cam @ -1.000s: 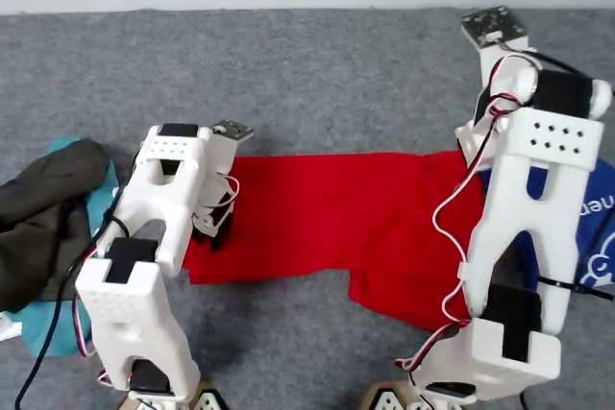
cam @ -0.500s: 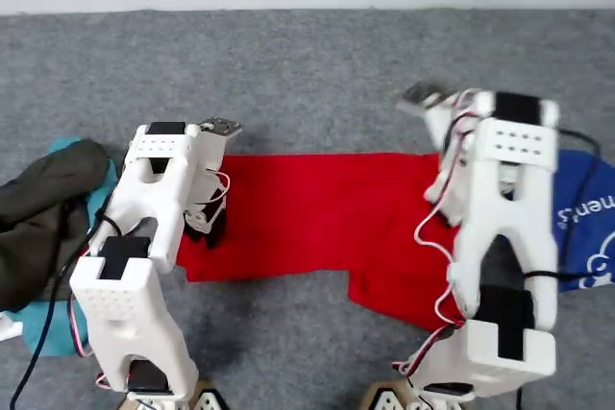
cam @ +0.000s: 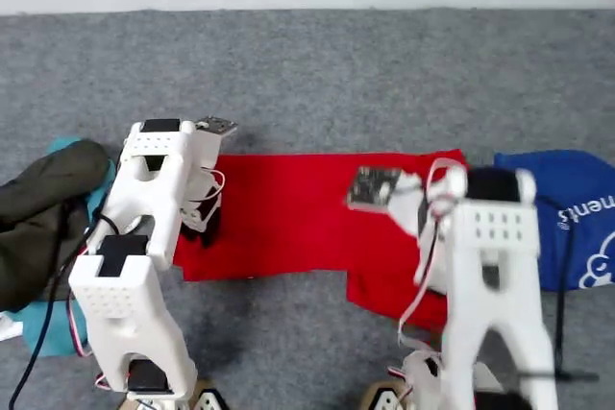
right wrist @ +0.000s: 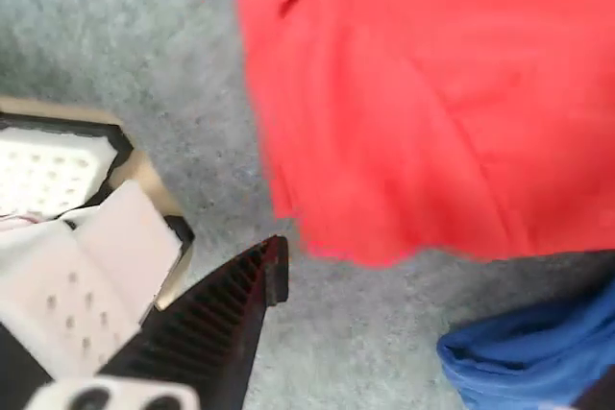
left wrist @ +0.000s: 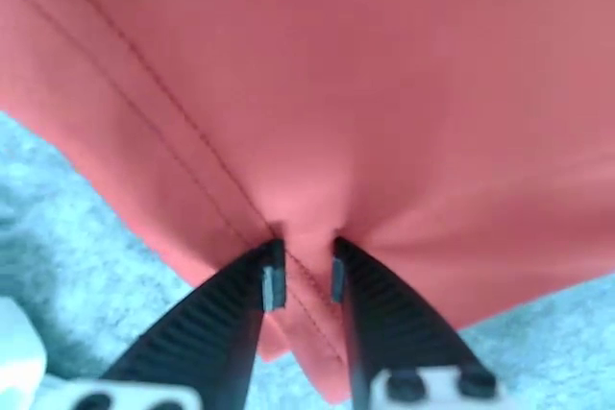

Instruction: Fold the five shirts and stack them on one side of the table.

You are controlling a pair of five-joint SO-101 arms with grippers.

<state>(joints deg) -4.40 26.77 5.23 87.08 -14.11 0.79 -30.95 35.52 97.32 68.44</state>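
On the grey desk (cam: pixel 307 74), left tool (left wrist: pixel 303 271) pinching the red shirt (cam: pixel 288 208) at its edge.
Right tool (right wrist: pixel 432 328) hangs above it, seemingly spread; blue shirt (cam: pixel 553 175) bears white lettering.

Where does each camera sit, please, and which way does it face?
High view: fixed overhead, looking down at the table; left arm and right arm show.
Left wrist view: on that wrist, facing the left gripper pinching the red shirt.
Right wrist view: on that wrist, facing the red shirt past the open right gripper.
Shared: the red shirt.
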